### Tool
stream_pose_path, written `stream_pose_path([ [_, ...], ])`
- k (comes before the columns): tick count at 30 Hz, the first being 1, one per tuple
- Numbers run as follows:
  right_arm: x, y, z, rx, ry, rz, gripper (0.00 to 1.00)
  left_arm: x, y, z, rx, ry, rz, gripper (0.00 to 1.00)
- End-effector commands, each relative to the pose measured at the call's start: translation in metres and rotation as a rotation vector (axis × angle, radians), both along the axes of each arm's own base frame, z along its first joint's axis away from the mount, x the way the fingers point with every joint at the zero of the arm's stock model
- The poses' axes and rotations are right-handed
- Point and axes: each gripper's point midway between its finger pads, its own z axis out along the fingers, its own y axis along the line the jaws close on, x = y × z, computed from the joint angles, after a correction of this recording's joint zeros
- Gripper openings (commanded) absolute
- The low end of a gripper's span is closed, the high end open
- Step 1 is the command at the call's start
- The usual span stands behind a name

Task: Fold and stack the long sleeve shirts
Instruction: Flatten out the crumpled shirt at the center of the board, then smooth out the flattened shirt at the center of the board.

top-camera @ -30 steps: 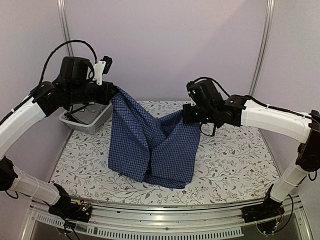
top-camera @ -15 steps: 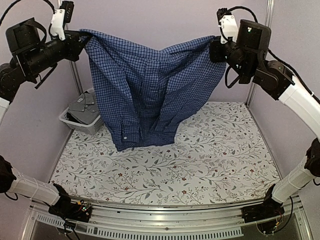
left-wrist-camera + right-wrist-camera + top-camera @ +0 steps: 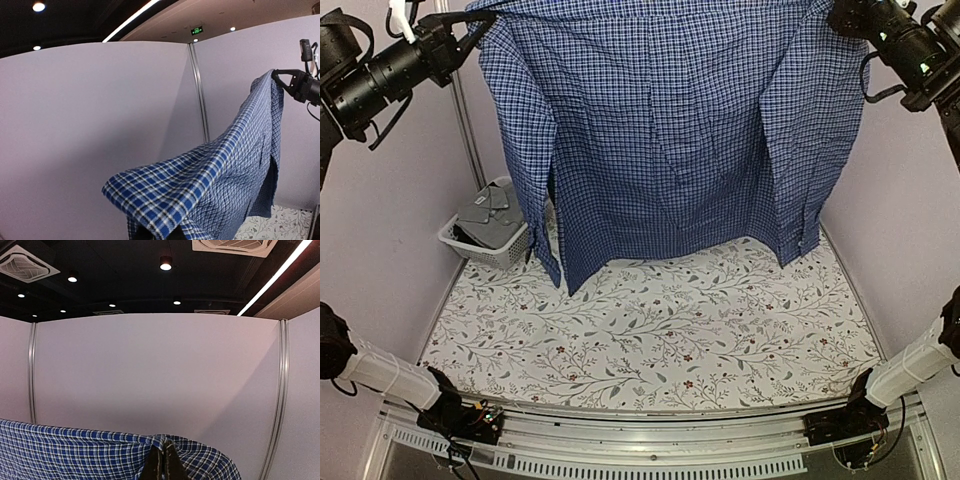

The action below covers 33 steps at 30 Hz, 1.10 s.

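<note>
The dark blue checked shirt (image 3: 660, 130) hangs spread wide high above the table, both long sleeves dangling at its sides. My left gripper (image 3: 470, 25) is shut on its upper left corner and my right gripper (image 3: 835, 15) on its upper right corner. In the left wrist view the shirt (image 3: 200, 185) drapes over my hidden fingers and stretches to the right gripper (image 3: 280, 77). In the right wrist view my gripper (image 3: 163, 447) pinches the cloth edge (image 3: 75, 455), jaws pressed together. The grey shirt (image 3: 490, 215) lies crumpled in a basket.
A white slatted basket (image 3: 495, 250) stands at the back left of the floral-patterned table (image 3: 670, 340). Pale walls with metal posts close in the back and sides. The shirt's hem and cuffs hang just above the table's far part.
Both arms rose and spread apart. The blue shirt went from sagging bunched between the grippers to hanging stretched and flat, lifted off the surface.
</note>
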Motion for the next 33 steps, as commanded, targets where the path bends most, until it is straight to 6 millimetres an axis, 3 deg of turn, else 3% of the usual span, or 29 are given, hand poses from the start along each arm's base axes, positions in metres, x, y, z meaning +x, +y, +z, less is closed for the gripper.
stream_pose_path([
  [1, 0.018, -0.012, 0.001, -0.052, 0.018, -0.171, 0.0, 0.023, 0.002, 0.004, -0.022, 0.028, 0.077, 0.0],
  [4, 0.058, -0.002, -0.036, -0.157, 0.124, -0.195, 0.0, 0.066, -0.012, -0.038, 0.025, 0.162, 0.113, 0.0],
  [6, 0.103, 0.001, -0.084, -0.2, 0.263, -0.148, 0.0, 0.101, -0.025, -0.086, 0.067, 0.302, 0.081, 0.0],
  [9, 0.168, 0.0, -0.181, -0.161, 0.509, -0.069, 0.0, 0.156, -0.036, -0.187, 0.126, 0.536, 0.065, 0.0],
  [12, 0.22, -0.02, -0.291, -0.142, 0.723, -0.042, 0.0, 0.199, -0.038, -0.304, 0.167, 0.752, 0.065, 0.0],
  [15, 0.252, -0.051, -0.385, -0.045, 0.9, -0.04, 0.14, 0.229, -0.034, -0.388, 0.2, 0.897, 0.101, 0.0],
  [17, 0.262, -0.065, -0.429, -0.009, 0.995, -0.068, 0.36, 0.242, -0.035, -0.425, 0.214, 0.965, 0.13, 0.0],
  [18, 0.264, -0.069, -0.442, 0.003, 1.031, -0.086, 0.47, 0.246, -0.035, -0.438, 0.221, 0.994, 0.141, 0.08],
  [20, 0.262, -0.071, -0.472, -0.006, 1.113, -0.107, 0.65, 0.255, -0.031, -0.46, 0.225, 1.054, 0.193, 0.36],
  [21, 0.259, -0.07, -0.481, 0.0, 1.136, -0.101, 0.69, 0.256, -0.03, -0.467, 0.224, 1.083, 0.212, 0.5],
  [22, 0.255, -0.07, -0.486, 0.0, 1.152, -0.102, 0.71, 0.256, -0.03, -0.472, 0.221, 1.099, 0.221, 0.55],
  [27, 0.221, -0.037, -0.503, -0.005, 1.183, -0.009, 0.75, 0.241, -0.035, -0.479, 0.24, 1.108, 0.262, 0.62],
  [30, 0.198, -0.018, -0.527, 0.008, 1.228, 0.051, 0.75, 0.223, -0.041, -0.484, 0.241, 1.134, 0.259, 0.61],
  [33, 0.182, 0.0, -0.549, 0.075, 1.273, 0.139, 0.7, 0.201, -0.067, -0.482, 0.191, 1.154, 0.155, 0.57],
])
